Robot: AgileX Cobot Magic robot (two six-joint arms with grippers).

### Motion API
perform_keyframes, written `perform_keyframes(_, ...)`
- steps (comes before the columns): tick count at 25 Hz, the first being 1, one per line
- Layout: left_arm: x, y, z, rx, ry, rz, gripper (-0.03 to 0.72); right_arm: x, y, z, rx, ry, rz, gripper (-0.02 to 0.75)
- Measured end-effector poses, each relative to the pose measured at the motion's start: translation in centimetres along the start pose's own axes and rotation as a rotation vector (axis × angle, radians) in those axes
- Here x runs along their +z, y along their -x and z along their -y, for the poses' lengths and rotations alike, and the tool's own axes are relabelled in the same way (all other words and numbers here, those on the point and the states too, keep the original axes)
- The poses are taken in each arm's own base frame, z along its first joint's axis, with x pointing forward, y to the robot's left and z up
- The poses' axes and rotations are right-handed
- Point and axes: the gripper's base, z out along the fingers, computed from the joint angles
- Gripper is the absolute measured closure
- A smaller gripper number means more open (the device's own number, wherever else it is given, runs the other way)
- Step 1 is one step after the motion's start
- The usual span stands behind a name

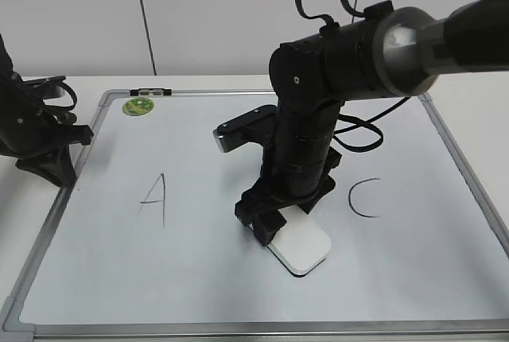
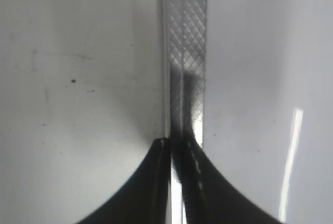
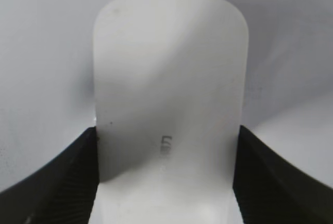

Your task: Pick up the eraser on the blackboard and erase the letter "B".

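Clamped on the eraser [image 3: 169, 104], right jaws press it onto the blackboard [image 1: 199, 278]; left jaws closed.

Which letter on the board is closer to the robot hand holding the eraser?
The C, right of the right gripper; the A is farther left.

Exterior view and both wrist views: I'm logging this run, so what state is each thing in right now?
eraser: flat on the board, clamped by its sides.
right end effector: shut on the eraser.
left end effector: shut, empty, over the board's left frame.
blackboard: lying flat; A and C drawn.
letter "B": not visible, right arm covers the middle.
green magnet: stuck at the top-left corner.
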Motion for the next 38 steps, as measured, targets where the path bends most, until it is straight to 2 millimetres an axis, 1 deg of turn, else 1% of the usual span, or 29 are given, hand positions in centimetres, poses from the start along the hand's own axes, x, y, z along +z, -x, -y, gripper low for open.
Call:
perform_keyframes(5,0.0,0.0,0.0,0.0,0.0,0.0,0.654,0.0,0.0,0.2,0.013,-0.009,-0.001,0.214)
perform_keyframes(10,0.0,0.0,0.0,0.0,0.0,0.0,0.654,-0.1,-0.1,1.9,0.066,-0.049,0.001,0.214)
perform_keyframes(13,0.0,0.0,0.0,0.0,0.0,0.0,0.654,-0.1,-0.2,2.6,0.074,-0.072,0.004,0.214)
perform_keyframes(19,0.0,0.0,0.0,0.0,0.0,0.0,0.654,-0.3,-0.1,2.6,0.078,-0.067,0.005,0.214)
perform_keyframes(22,0.0,0.0,0.0,0.0,0.0,0.0,0.654,-0.8,0.3,2.1,0.064,-0.034,0.001,0.214)
perform_keyframes(24,0.0,0.0,0.0,0.0,0.0,0.0,0.654,-1.7,0.9,1.9,0.051,-0.006,0.014,0.214)
perform_keyframes(26,0.0,0.0,0.0,0.0,0.0,0.0,0.654,-3.8,1.9,1.8,0.04,0.003,0.067,0.214)
perform_keyframes(29,0.0,0.0,0.0,0.0,0.0,0.0,0.654,-7.3,3.1,1.8,0.024,-0.011,0.145,0.214)
perform_keyframes(31,0.0,0.0,0.0,0.0,0.0,0.0,0.654,-8.9,3.4,1.9,0.014,-0.031,0.174,0.214)
perform_keyframes(33,0.0,0.0,0.0,0.0,0.0,0.0,0.654,-9.4,3.4,2.0,0.004,-0.049,0.171,0.214)
perform_keyframes(38,0.0,0.0,0.0,0.0,0.0,0.0,0.654,-9.5,3.0,2.2,-0.007,-0.075,0.118,0.214)
